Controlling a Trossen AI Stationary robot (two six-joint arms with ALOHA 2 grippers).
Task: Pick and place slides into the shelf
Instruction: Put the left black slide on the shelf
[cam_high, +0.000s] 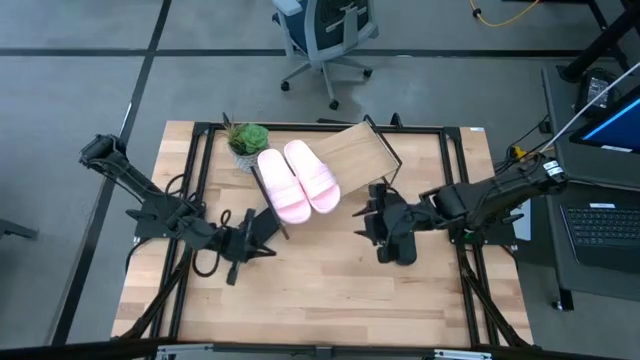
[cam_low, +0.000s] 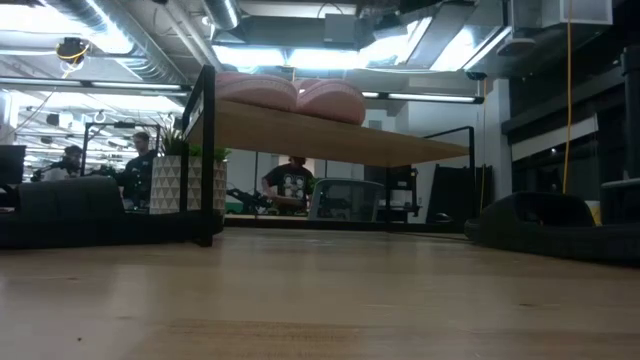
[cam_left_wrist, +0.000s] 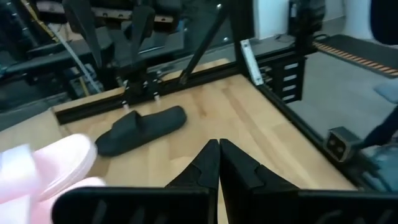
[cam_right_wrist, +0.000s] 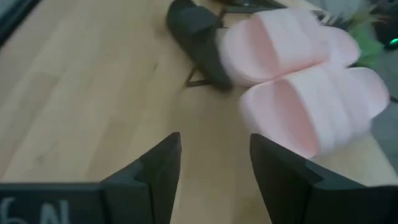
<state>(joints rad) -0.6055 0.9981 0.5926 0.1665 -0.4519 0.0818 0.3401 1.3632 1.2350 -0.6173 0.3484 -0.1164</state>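
The black slides are hard to make out from above, being largely hidden beside the grippers; one black slide (cam_left_wrist: 142, 129) is seen lying flat on the table (cam_high: 320, 300); two pink slides (cam_high: 298, 180) rest side by side on the shelf (cam_high: 360, 152), long axes running across its short width; the left gripper (cam_left_wrist: 219, 163) is clenched empty; the right gripper (cam_right_wrist: 214, 163) is released.

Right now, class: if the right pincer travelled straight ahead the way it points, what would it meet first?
Probably the nearer pale pink slide sandal on the slanted light-wood shelf; the open right pincer faces it, though depth is unclear.
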